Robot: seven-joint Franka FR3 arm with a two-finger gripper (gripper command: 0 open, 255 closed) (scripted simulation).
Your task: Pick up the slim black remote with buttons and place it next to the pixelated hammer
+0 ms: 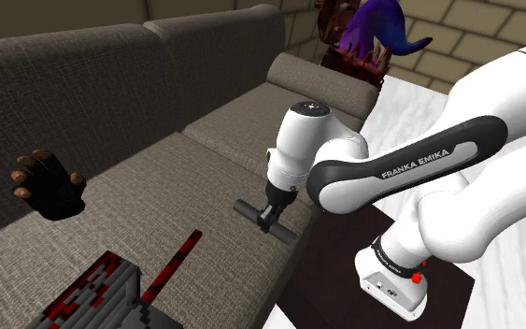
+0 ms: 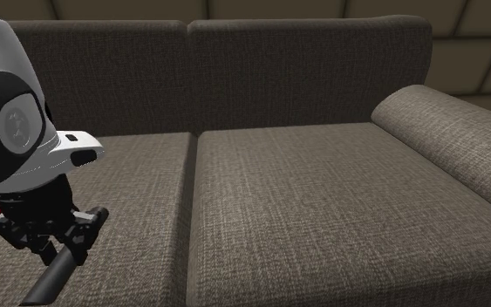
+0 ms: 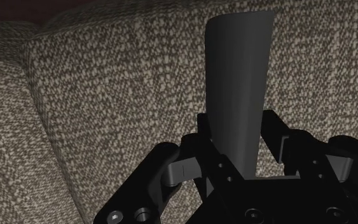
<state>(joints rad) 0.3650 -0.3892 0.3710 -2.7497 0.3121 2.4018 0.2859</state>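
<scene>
Lying nearest, lower left of the shoulder view: pixelated hammer (image 1: 91,292), grey-and-red blocky head, red-and-black handle angled up toward frame centre. It rests on the sofa (image 1: 158,173) seat, a grey-brown woven fabric.

Next back, frame centre: gripper (image 1: 270,217) pointing down over the seat cushion near its front edge. Fingers (image 3: 273,130) closed on the remote (image 1: 287,233), which reads as a slim dark grey bar. It is clasped partway along its length, with both ends sticking out past the jaws. No buttons can be made out on it. Second exterior view, lower left: the bar slopes down toward the frame's bottom edge. Cannot tell whether it touches the cushion.

Remote is well apart from the hammer, with bare cushion between them.

Farther back, left of the shoulder view: black glove (image 1: 48,184) with brown fingertips, at the foot of the backrest.

Beyond, upper right: rounded armrest (image 1: 317,79), then a purple and dark red object (image 1: 368,37), then a tan block wall (image 1: 494,42).
</scene>
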